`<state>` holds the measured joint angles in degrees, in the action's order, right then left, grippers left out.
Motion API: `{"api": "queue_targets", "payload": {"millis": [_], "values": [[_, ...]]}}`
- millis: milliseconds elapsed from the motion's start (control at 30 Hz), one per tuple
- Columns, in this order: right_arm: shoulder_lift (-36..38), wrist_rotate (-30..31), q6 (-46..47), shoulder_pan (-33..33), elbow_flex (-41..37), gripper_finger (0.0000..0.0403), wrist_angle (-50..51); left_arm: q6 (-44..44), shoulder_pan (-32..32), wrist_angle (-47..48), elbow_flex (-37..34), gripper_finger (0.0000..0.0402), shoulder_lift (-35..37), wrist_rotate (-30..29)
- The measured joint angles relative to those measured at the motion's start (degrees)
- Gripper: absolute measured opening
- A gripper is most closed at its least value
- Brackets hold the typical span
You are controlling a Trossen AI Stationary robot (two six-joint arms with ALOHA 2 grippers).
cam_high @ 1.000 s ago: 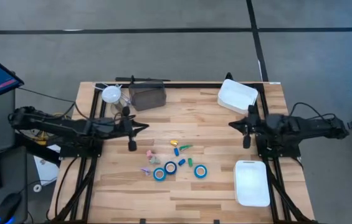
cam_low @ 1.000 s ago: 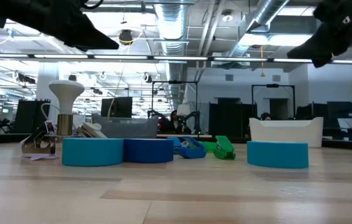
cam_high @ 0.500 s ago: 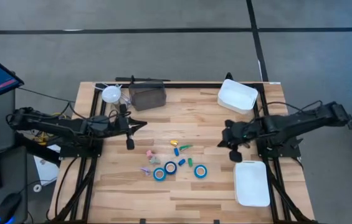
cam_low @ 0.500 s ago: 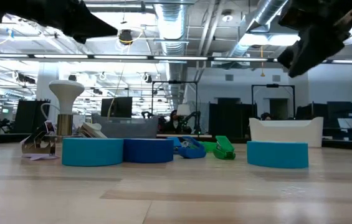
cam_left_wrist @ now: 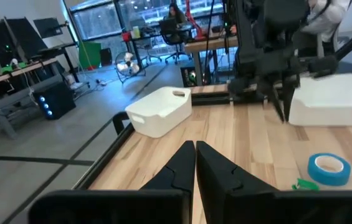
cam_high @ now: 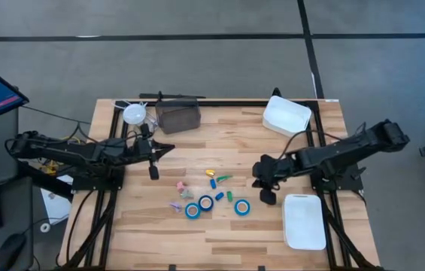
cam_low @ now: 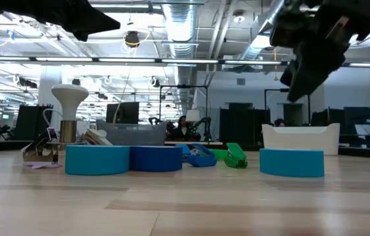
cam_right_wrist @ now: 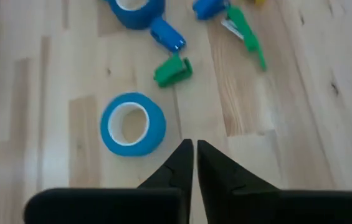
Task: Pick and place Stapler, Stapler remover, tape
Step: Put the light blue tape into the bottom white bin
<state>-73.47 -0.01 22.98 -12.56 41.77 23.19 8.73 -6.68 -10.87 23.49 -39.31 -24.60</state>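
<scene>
Three blue tape rolls lie flat on the wooden table near its middle (cam_high: 192,210) (cam_high: 206,202) (cam_high: 241,206). In the low view they show in a row (cam_low: 97,159) (cam_low: 155,158) (cam_low: 292,162). My right gripper (cam_high: 258,179) is shut and empty. It hangs above the table just right of the rightmost roll (cam_right_wrist: 132,123), tipped down toward it, and its fingers show in its wrist view (cam_right_wrist: 194,149). My left gripper (cam_high: 171,148) is shut and empty. It is held level above the table's left half and points right (cam_left_wrist: 194,152).
Small green, blue, yellow and pink oblong items (cam_high: 220,188) lie scattered by the rolls. A dark box (cam_high: 178,117) and a white round thing (cam_high: 135,114) stand at the far left. A white bin (cam_high: 286,115) is at the far right and a white tray (cam_high: 304,220) at the near right.
My right gripper has gone toward the table's left and near edges. It has come down and tipped downward toward the rightmost tape roll, still shut. My left gripper has risen a little. The rolls have not moved.
</scene>
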Motion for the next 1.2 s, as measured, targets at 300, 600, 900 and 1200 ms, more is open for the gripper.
{"api": "queue_targets", "payload": {"millis": [300,600,900,1200], "values": [[-8.6,-0.3,6.7,1.8,2.3,0.0119,0.6,0.0,0.0,-0.1,0.0,0.0008,0.7,0.0],[-18.5,-6.1,6.7,-3.5,10.4,0.0149,1.5,0.4,0.0,0.0,0.0,0.0008,0.6,0.0],[-27.8,-0.9,6.6,-6.8,20.1,0.0114,10.9,0.2,0.0,0.4,0.0,0.0008,0.6,0.0],[-31.3,3.0,6.6,-5.4,22.5,0.0114,13.7,0.0,0.0,1.4,0.0,0.0008,0.6,0.0]]}}
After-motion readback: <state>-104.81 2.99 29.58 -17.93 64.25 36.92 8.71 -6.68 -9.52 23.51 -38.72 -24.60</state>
